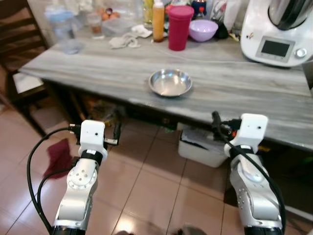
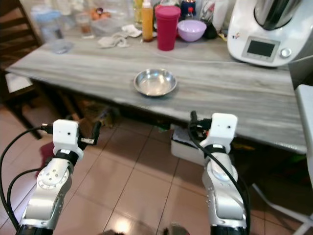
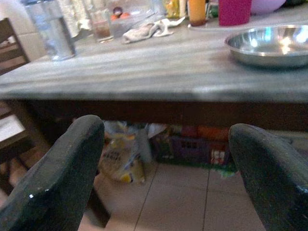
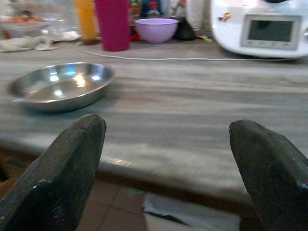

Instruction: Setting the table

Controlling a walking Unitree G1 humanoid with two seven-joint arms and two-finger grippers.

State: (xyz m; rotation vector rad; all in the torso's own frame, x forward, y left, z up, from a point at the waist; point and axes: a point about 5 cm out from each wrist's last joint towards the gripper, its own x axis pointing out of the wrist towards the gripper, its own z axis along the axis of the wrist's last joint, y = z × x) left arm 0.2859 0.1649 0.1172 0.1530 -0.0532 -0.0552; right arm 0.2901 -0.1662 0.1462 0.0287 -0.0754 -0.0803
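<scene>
No writing can be read on any item. A round steel bowl (image 1: 170,82) sits upright and empty near the front edge of the grey table (image 1: 98,68), ahead of and between both claws. The left gripper (image 3: 168,159) is a little higher than the table edge, fingers apart, holding nothing. The right gripper (image 4: 168,149) is above edge height, fingers apart, bowl ahead to its left. Beyond: red cup (image 1: 179,27), purple bowl (image 1: 203,30), white appliance (image 1: 279,34).

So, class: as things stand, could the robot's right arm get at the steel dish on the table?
Probably yes. The right gripper is open just short of the table edge, and the steel dish sits near that edge with bare tabletop between them.
</scene>
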